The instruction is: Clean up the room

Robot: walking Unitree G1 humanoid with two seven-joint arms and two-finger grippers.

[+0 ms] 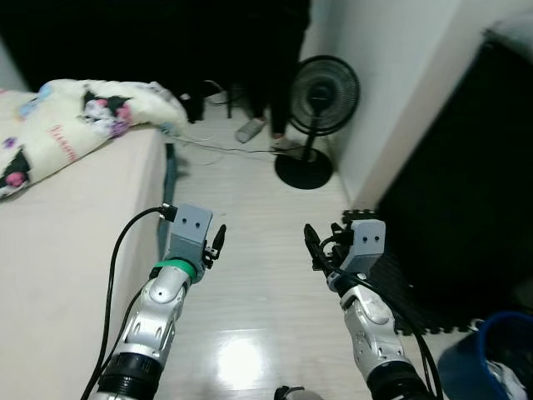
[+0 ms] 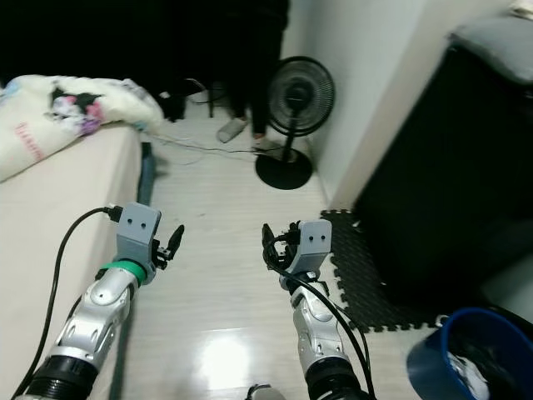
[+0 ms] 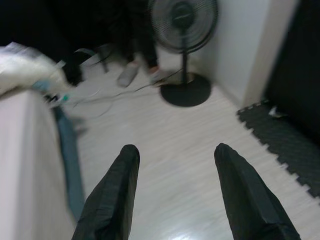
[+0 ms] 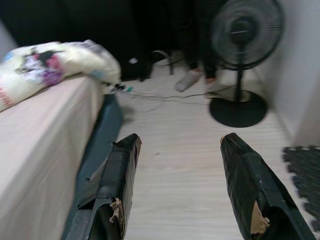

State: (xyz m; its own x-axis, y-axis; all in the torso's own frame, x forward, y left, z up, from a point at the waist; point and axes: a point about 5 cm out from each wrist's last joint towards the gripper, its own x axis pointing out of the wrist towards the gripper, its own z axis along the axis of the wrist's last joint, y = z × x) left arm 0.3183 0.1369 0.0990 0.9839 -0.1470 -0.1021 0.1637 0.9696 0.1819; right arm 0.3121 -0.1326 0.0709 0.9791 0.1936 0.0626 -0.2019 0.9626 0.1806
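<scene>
Room floor (image 1: 258, 275) between bed (image 1: 50, 250) and fan (image 1: 321, 96); both grippers' fingers (image 3: 112, 195) (image 4: 250, 190) wide, empty; blue bin (image 2: 466, 358) in head views.

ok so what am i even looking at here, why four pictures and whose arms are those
Those silver arms belong to a walking humanoid robot tidying a room. Two pictures come from cameras in its head, looking down; the other two sit on its wrists, looking along each gripper's black fingers. The left gripper and right gripper are both open and hold nothing. Beside its left arm is a bed with a patterned blanket. Ahead stand a black fan and a person's feet, with cables on the floor. A blue bin sits lower right.
</scene>
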